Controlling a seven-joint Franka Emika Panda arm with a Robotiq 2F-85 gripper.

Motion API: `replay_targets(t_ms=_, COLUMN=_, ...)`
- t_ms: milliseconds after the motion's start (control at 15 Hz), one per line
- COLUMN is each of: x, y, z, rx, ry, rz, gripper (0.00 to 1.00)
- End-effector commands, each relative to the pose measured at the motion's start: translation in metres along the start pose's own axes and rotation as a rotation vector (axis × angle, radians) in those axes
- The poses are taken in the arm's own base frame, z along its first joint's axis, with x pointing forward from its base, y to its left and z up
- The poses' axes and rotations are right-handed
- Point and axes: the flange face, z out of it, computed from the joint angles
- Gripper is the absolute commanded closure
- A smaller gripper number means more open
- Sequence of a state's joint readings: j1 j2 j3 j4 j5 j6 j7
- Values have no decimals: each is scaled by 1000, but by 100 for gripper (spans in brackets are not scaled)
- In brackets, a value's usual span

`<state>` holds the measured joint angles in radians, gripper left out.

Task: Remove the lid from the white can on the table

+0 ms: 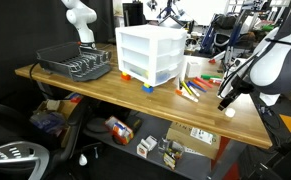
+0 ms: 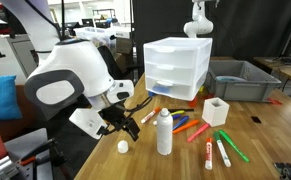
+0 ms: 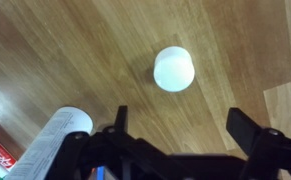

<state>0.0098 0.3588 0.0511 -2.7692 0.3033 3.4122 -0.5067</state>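
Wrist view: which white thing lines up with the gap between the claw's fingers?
The lid, the small round cap on the table; the can is off at the picture's edge.

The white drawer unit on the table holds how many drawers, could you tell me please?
3, stacked in the drawer unit: top drawer, middle drawer, bottom drawer. None appears hidden.

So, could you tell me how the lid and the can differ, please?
The can is tall and slim; the lid is short and far smaller. The can stands upright; the lid lies apart from it on the table. Both are white and round.
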Motion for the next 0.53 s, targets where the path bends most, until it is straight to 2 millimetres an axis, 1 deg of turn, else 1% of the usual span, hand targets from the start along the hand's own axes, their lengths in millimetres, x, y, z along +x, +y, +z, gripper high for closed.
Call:
replay_targets(t_ms=0, x=3, y=-1, z=-3, rx=6, ry=0, rz=4, gripper=0)
replay_targets(t_ms=467, x=4, y=0, z=-5, rx=15, ry=-6, rz=10, gripper=0)
